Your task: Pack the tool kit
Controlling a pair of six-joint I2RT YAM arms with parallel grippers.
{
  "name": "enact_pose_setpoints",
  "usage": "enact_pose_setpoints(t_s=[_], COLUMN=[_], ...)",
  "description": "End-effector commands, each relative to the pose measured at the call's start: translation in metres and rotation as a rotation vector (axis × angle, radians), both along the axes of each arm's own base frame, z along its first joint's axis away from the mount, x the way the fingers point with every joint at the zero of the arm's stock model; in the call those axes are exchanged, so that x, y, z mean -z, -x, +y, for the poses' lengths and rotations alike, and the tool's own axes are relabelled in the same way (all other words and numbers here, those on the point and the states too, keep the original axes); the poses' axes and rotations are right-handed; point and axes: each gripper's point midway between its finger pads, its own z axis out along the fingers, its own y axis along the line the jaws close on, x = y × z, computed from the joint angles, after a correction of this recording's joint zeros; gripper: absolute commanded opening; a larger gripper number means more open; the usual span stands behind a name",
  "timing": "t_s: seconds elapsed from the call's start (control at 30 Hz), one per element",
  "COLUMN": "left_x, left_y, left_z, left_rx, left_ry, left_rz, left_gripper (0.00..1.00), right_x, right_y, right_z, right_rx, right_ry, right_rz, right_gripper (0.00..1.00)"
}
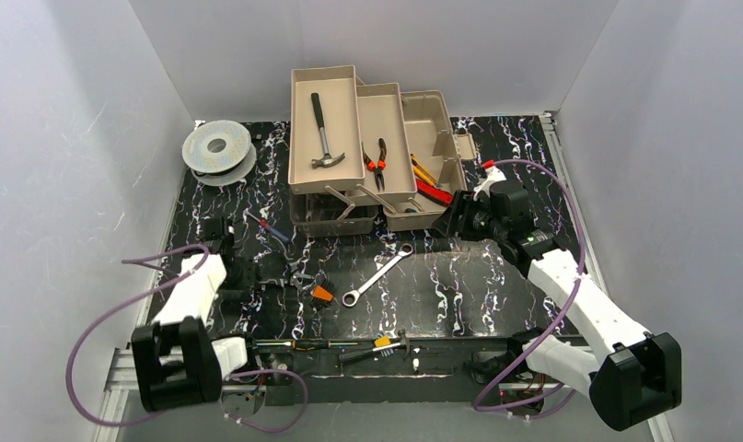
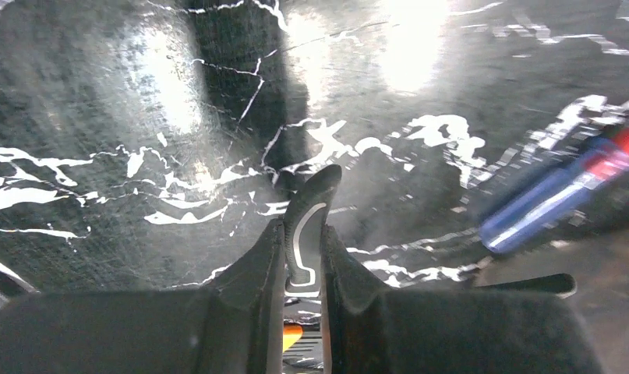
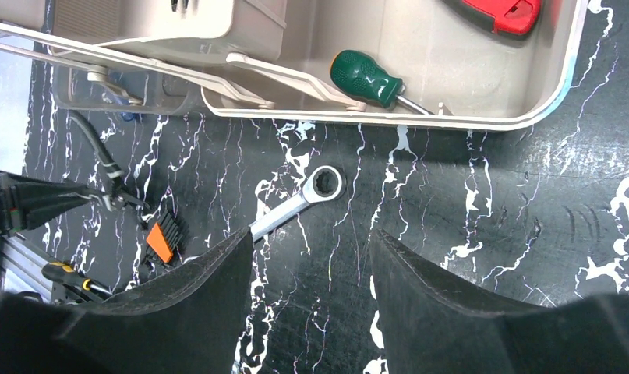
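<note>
Since the left fingers (image 2: 270, 253) are pinched tight on a dark curved handle (image 2: 315, 195) down at the counter (image 2: 139, 156), out in front of the left corner of the toolbox (image 1: 342, 106), I'd lift straight up and slow tbh. The grip looks thin, right at the tips, so the tool could swivel. Watch the blue-and-red screwdriver (image 2: 560, 195) just beside it. The toolbox is open, trays fanned out. The right fingers (image 3: 229, 261) hang partly open and empty by the toolbox front, over the wrench (image 3: 295, 206).
</note>
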Motion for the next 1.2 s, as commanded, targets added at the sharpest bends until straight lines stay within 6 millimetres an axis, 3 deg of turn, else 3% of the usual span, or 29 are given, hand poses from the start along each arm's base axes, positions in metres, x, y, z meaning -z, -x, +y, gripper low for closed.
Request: enact_pose_setpoints(t_s=[0.0,0.13,0.23,0.37,0.5,0.57,0.7,0.83,1.07,1.17], left_x=[-0.030,-0.058,-0.073,-0.096,-0.134,-0.152,-0.171,-0.170,-0.178,-0.178], left_y=[0.004,-0.003,-0.011,-0.025,-0.039,-0.044,-0.048,-0.046,-0.039,-0.035], left_z=[0.017,0.016,0.006,-0.024,-0.059,-0.077,-0.114,-0.136,-0.156,-0.160], left_rx=[-0.044,-0.013,0.076,0.258,0.455,0.533,0.656,0.736,0.822,0.840], left_ry=[-0.110,-0.130,-0.100,0.018,0.065,0.078,0.183,0.259,0.308,0.329], left_rz=[-0.137,-0.275,-0.340,-0.411,-0.569,-0.662,-0.772,-0.764,-0.810,-0.816], left_gripper=[0.00,0.00,0.00,0.00,0.00,0.00,0.00,0.00,0.00,0.00], right_x=[-0.003,-0.008,-0.020,-0.042,-0.056,-0.062,-0.075,-0.081,-0.085,-0.085], right_y=[0.001,0.005,0.019,0.050,0.083,0.089,0.086,0.078,0.069,0.069], right_z=[0.000,0.013,0.034,0.073,0.114,0.130,0.162,0.189,0.220,0.229], right_rx=[-0.012,-0.087,-0.222,-0.440,-0.634,-0.678,-0.715,-0.714,-0.709,-0.717], right_ry=[0.002,-0.035,-0.092,-0.139,-0.118,-0.112,-0.106,-0.090,-0.094,-0.088], right_rz=[-0.033,-0.038,-0.071,-0.169,-0.250,-0.266,-0.285,-0.306,-0.308,-0.313], right_gripper=[0.64,0.64,0.64,0.65,0.66,0.66,0.66,0.67,0.67,0.60])
